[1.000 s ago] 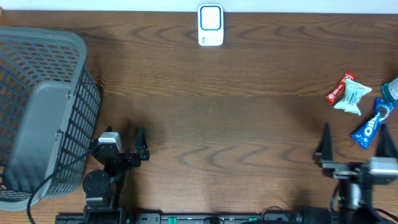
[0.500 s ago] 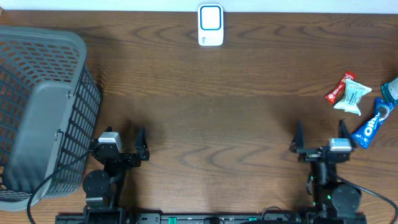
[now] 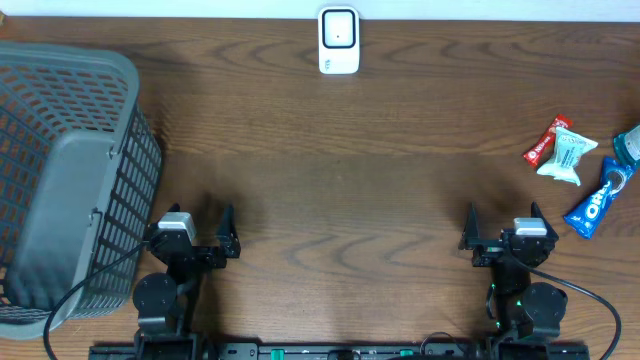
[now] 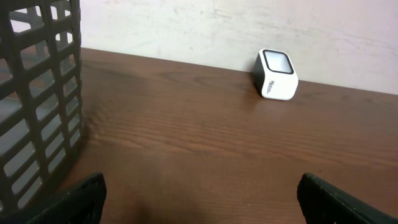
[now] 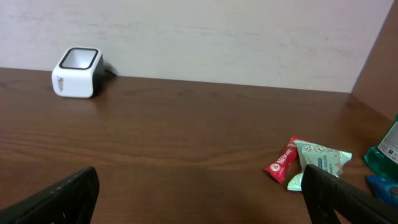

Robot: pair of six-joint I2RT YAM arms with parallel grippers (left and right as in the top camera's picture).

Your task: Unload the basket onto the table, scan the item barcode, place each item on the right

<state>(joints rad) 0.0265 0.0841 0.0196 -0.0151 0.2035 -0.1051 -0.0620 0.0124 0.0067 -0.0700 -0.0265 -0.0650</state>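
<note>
Both pairs of jaws spread empty at the near edge of the brown wooden tabletop (image 3: 380, 140), we judge the red, mint and blue snack packets (image 3: 565, 155) bunched at its right edge could snag together before reaching the small white box-shaped scanner (image 3: 339, 40) at the far edge.

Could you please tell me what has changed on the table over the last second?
The right gripper swung left along the near edge of the table, away from the snack packets, taking hold of nothing; it stayed open and empty. The left gripper, also open, the basket, the scanner and the packets did not move.
</note>
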